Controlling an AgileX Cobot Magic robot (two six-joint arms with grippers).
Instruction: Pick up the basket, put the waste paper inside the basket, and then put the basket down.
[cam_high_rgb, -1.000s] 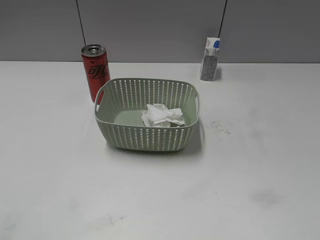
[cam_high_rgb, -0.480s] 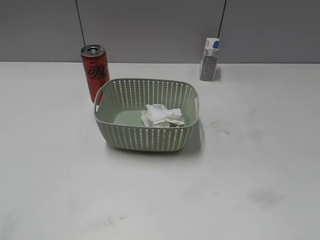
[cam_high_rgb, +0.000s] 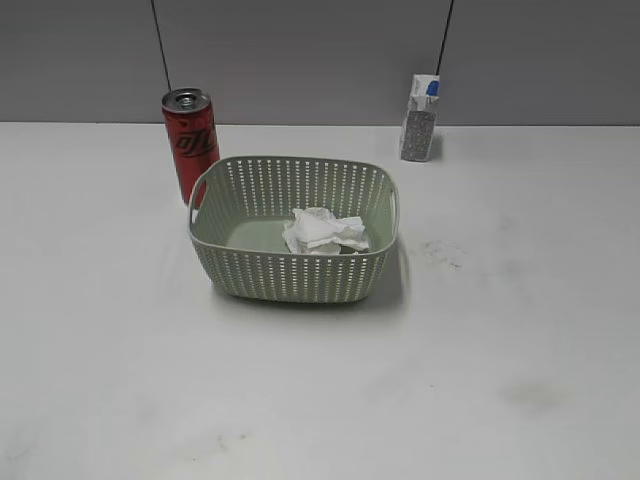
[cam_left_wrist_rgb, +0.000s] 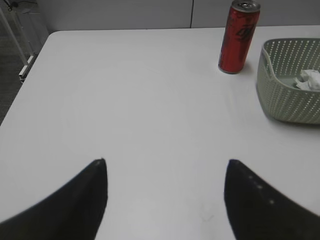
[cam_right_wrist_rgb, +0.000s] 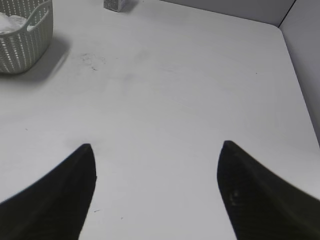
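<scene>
Nothing on the table has shifted since the earlier frames. Left gripper (cam_left_wrist_rgb: 165, 165) and right gripper (cam_right_wrist_rgb: 156, 147) hover spread wide, empty, over the white table (cam_high_rgb: 500, 350). Basket (cam_high_rgb: 294, 227) rests mid-table, waste paper (cam_high_rgb: 323, 231) inside. Red can (cam_high_rgb: 191, 142), lettering unreadable, stands just behind; white-and-blue carton (cam_high_rgb: 420, 118) farther back.

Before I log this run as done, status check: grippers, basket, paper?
Left gripper and right gripper open, empty, clear of basket. Basket down on table, waste paper inside. Red can behind it, nothing blocking.
</scene>
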